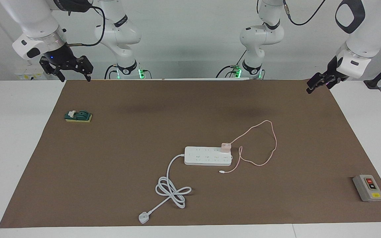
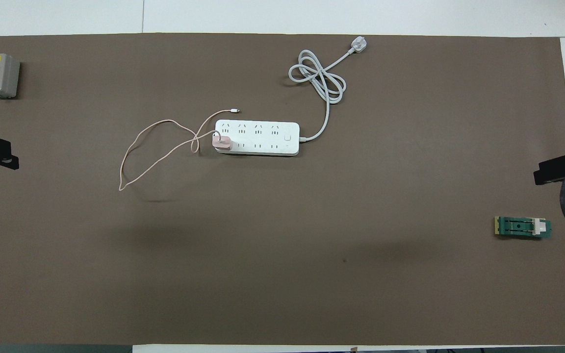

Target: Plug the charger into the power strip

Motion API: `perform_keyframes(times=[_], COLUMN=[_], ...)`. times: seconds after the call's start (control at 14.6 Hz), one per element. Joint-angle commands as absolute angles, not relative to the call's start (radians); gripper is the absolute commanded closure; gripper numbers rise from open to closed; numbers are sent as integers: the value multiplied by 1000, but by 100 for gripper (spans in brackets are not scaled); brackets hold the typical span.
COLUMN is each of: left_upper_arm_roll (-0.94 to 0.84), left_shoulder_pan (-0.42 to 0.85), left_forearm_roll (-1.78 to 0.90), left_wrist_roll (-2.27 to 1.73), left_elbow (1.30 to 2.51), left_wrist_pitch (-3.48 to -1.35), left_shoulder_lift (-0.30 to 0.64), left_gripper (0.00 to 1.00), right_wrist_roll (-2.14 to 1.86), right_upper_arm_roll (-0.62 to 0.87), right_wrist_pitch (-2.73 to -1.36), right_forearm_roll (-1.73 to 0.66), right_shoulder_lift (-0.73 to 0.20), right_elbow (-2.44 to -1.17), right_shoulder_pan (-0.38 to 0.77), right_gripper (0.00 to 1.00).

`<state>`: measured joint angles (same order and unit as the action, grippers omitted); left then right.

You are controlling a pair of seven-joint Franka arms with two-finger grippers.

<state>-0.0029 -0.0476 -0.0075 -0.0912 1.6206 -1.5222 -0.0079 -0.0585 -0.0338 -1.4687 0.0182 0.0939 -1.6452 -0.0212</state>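
Hanging in the air over the middle of the mat's edge at the right arm's end, the right gripper (image 1: 73, 73) stood with its fingers spread wide and held nothing. The left gripper (image 1: 319, 82) hung over the matching edge at the left arm's end, also holding nothing; its fingers were wide apart. The right arm appeared to be waiting while the left moved slowly, both well apart from everything on the brown mat (image 1: 190, 205). Near the middle of the mat lay the power strip (image 1: 205, 157), a long white bar, with its thick white cord (image 1: 172, 188) looped farther from the robots and ending in a white plug (image 1: 143, 218). The charger (image 1: 226, 147), a small pink cube, sat on top of the strip at the end toward the left arm, in the row of outlets nearer the robots, and looked already seated in a socket. Its thin pink cable (image 1: 270, 145) trailed loosely over the mat beside that end of the strip. By this showing the plugging step seemed done, and the next move probably called for nothing more than checking the seating. A green block (image 1: 78, 116) lay near the right gripper's edge of the mat, and a grey switch box (image 1: 367, 187) lay toward the left arm's end, farther from the robots.
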Motion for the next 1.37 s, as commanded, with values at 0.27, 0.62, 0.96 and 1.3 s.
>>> perform_keyframes(times=[0.27,0.62,0.96,1.3], left_upper_arm_roll=[-11,-17,-18,-18], left_shoulder_pan=[-19,37,67,72], left_forearm_roll=[-15,-15,-15,-15], left_wrist_roll=[-40,-51,-46,-51], left_elbow=[1712,1709,1712,1712], left_wrist_pitch=[-1644,-1640,-1638,-1614], left_shoulder_lift=[-55,-55,-55,-58], left_gripper=[0,0,0,0], right_wrist_roll=[-44,-49,-51,-48], right_upper_arm_roll=[-21,-21,-21,-21], right_wrist_pitch=[-1463,-1462,-1460,-1462], right_forearm_roll=[21,20,21,21], right_shoulder_lift=[112,112,112,114], right_elbow=[-1657,-1658,-1658,-1664], right_shoulder_pan=[-40,-45,-46,-45], right_gripper=[0,0,0,0])
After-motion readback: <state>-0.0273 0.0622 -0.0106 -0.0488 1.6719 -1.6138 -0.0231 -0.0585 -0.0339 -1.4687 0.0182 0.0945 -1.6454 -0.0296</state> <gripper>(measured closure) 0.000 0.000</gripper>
